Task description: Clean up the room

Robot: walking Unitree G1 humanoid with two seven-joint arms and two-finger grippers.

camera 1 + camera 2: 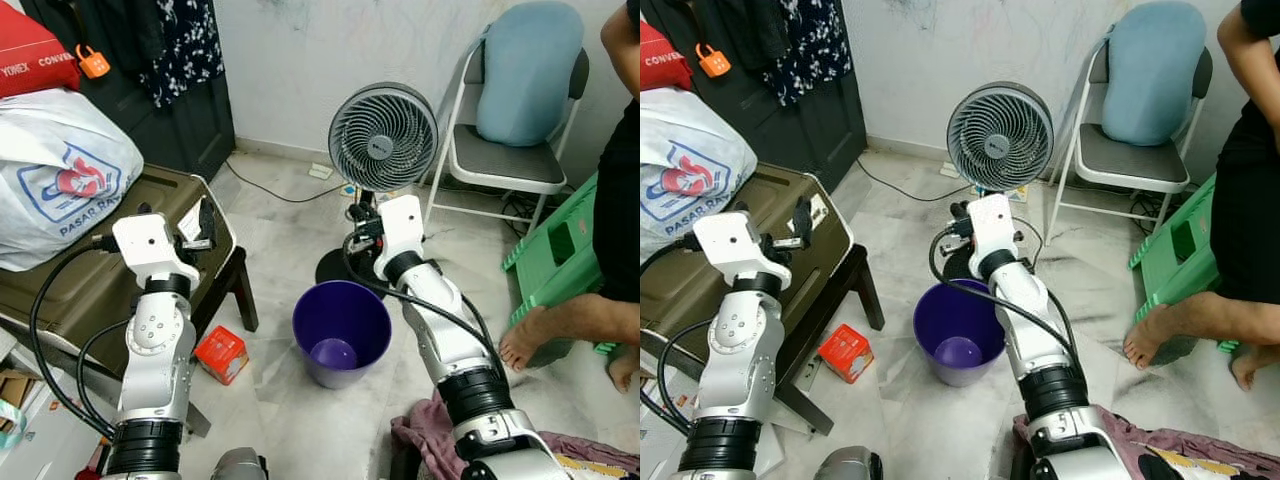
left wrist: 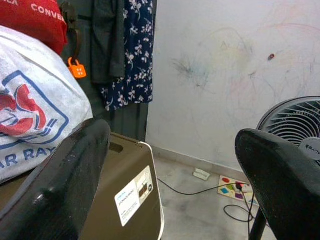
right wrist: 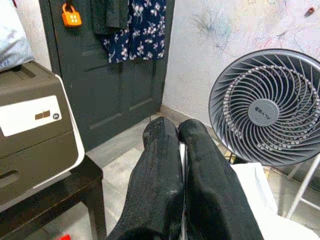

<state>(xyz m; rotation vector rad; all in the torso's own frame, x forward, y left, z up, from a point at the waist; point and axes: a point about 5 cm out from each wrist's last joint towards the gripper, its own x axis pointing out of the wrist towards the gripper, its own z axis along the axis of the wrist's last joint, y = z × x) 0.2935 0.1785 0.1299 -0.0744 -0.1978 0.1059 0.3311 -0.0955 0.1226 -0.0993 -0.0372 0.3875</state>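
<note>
Left claw (image 2: 170, 190): held up beside the brown case (image 1: 80, 270); the wrist view shows its two fingers spread wide with nothing between them.
Right claw (image 3: 180, 165): raised above the purple bin (image 1: 341, 330), in front of the fan (image 1: 383, 136); its fingers press together, and a thin pale strip shows in the seam, though I cannot tell whether that is something held or only background.
Task things: the red box (image 1: 221, 354) lies on the floor by the leg of the dark stand under the case, just left of the bin; a maroon cloth (image 1: 430, 430) is heaped on the floor near the robot's right side.
Bin: upright on the floor, mouth open, a paler round patch at its bottom.
Step in hand, as I judge it: picking loose litter off the floor into the bin.
Doing it well: lower the open left claw straight onto the red box, clear of the stand leg, then carry it over the rim before letting go.
View differences: the head views show bin, box, cloth and a person's bare foot (image 1: 525, 335) by a green crate (image 1: 555, 250); the wrist views show a dark door with an orange padlock (image 3: 71, 15) and the fan grille close up.
</note>
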